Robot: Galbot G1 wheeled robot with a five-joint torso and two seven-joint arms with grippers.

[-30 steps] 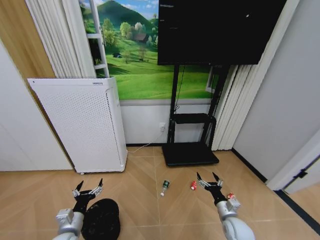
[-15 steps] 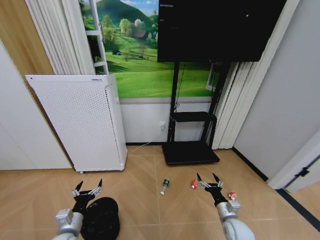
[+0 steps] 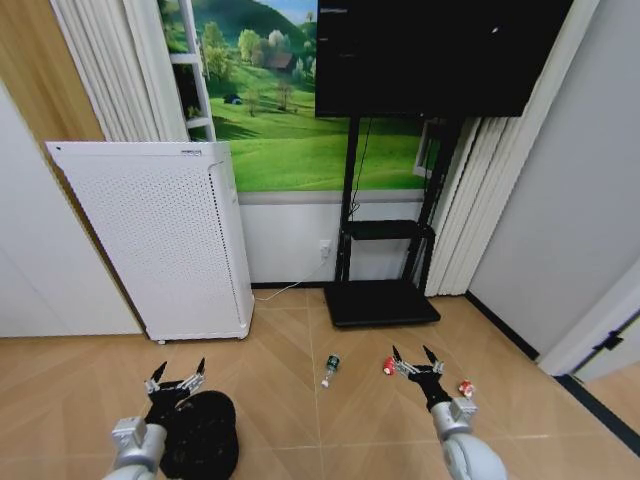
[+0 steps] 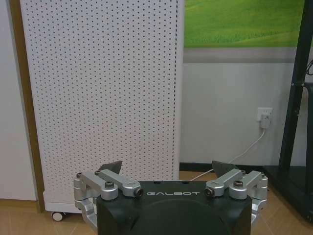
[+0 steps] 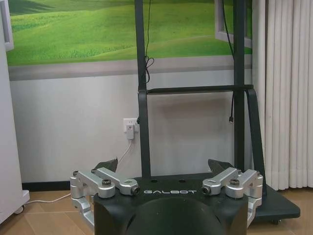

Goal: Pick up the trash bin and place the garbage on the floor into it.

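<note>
In the head view we see the trash bin (image 3: 200, 436), a black mesh wastebasket, on the wooden floor (image 3: 290, 400) at about seven o'clock, low in the picture. Our left gripper (image 3: 176, 376) hovers just above its far rim, claw spread wide and holding nothing. In the left wrist view the same left gripper (image 4: 168, 169) shows both fingertips (image 4: 111, 167) far apart, pointing toward the white perforated appliance (image 4: 102, 93) and a wall socket (image 4: 264, 117) with a white cable.

Our right gripper (image 3: 408, 359) sits at about five o'clock, also spread wide and empty. The small red can (image 3: 387, 367) lies on the floor just beside its left fingertip, at the claw's nine o'clock; we cannot tell whether they touch. The clear plastic bottle (image 3: 329, 370) with a green label lies farther toward nine o'clock, near the middle of the floor, well apart from the bin. The red-and-white wrapper piece (image 3: 464, 388) lies beside the right wrist, at about four o'clock from the claw.

In the right wrist view the right gripper (image 5: 163, 165) faces the black TV stand (image 5: 195, 98), whose base (image 3: 382, 304) rests on the floor at twelve o'clock from the litter, beneath the dark screen (image 3: 430, 60).
</note>
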